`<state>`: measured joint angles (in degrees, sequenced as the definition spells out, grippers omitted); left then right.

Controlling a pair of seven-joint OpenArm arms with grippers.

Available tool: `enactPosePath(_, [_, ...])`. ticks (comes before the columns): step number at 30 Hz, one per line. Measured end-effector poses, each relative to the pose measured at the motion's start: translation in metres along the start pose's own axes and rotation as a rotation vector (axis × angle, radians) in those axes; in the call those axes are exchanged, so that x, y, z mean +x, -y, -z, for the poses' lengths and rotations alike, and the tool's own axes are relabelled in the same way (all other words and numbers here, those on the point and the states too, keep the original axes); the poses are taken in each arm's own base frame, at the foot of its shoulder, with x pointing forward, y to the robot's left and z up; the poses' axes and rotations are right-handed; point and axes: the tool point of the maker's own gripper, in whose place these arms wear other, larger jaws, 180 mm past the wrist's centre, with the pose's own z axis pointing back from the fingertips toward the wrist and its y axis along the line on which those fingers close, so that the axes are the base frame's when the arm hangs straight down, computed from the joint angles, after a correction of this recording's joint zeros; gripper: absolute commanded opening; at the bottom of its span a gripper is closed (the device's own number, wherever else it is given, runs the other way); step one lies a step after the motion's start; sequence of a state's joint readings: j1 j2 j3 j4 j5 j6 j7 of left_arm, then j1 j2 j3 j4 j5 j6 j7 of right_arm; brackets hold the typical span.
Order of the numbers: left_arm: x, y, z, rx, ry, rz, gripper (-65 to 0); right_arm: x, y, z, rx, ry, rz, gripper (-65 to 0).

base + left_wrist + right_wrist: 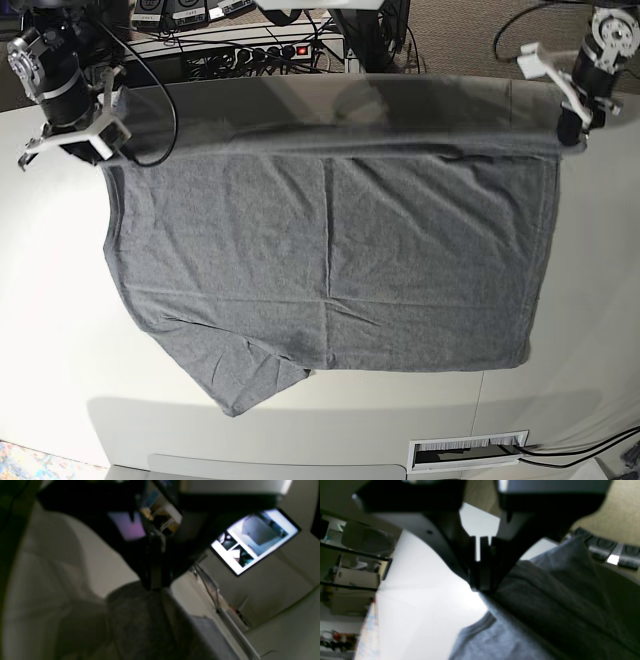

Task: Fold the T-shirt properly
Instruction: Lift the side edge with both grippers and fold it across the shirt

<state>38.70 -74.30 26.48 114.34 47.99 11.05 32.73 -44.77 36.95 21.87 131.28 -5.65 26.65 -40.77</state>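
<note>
The heather-grey T-shirt [330,260] lies spread across the white table [50,300], with one sleeve [250,385] toward the front left. Its far edge is lifted and stretched in a straight band between my two grippers. My left gripper [570,135] is shut on the far right corner; in the left wrist view the dark jaws [153,586] pinch grey fabric [140,620]. My right gripper [108,145] is shut on the far left corner; in the right wrist view it [482,588] clamps the shirt [557,600], with a ribbed hem below it.
A power strip [265,50] and cables lie behind the table's far edge; the strip also shows in the right wrist view [607,547]. A lit monitor [255,540] hangs beyond the left gripper. A slotted vent [468,452] sits at the front edge.
</note>
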Motion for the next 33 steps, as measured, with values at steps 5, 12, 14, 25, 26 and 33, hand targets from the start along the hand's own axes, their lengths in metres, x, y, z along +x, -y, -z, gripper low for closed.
enactPosePath(5, [-0.001, -0.035, 0.021, 0.069, 0.031, -0.131, -65.0, 0.005, 0.017, 0.010, -0.046, 0.027, 0.029, -65.0])
enactPosePath(12, [-0.001, -0.077, 0.042, 0.156, 0.040, -0.335, -65.0, -0.001, 0.039, 0.033, -0.080, 0.037, 0.133, -65.0])
enactPosePath(14, [-0.003, -0.084, 0.047, 0.177, 0.032, -0.360, -65.0, 0.000, 0.046, 0.038, -0.095, 0.051, 0.157, -65.0])
enactPosePath(25, [-0.010, -0.102, 0.078, 0.243, 0.050, -0.483, -65.0, 0.006, 0.067, 0.061, -0.111, 0.102, 0.275, -65.0])
enactPosePath(26, [-0.012, -0.104, 0.081, 0.251, 0.050, -0.492, -65.0, 0.007, 0.067, 0.063, -0.107, 0.105, 0.276, -65.0])
enactPosePath(33, [-0.031, -0.116, 0.098, 0.280, 0.019, -0.564, -65.0, 0.026, 0.050, 0.074, -0.050, 0.140, 0.256, -65.0])
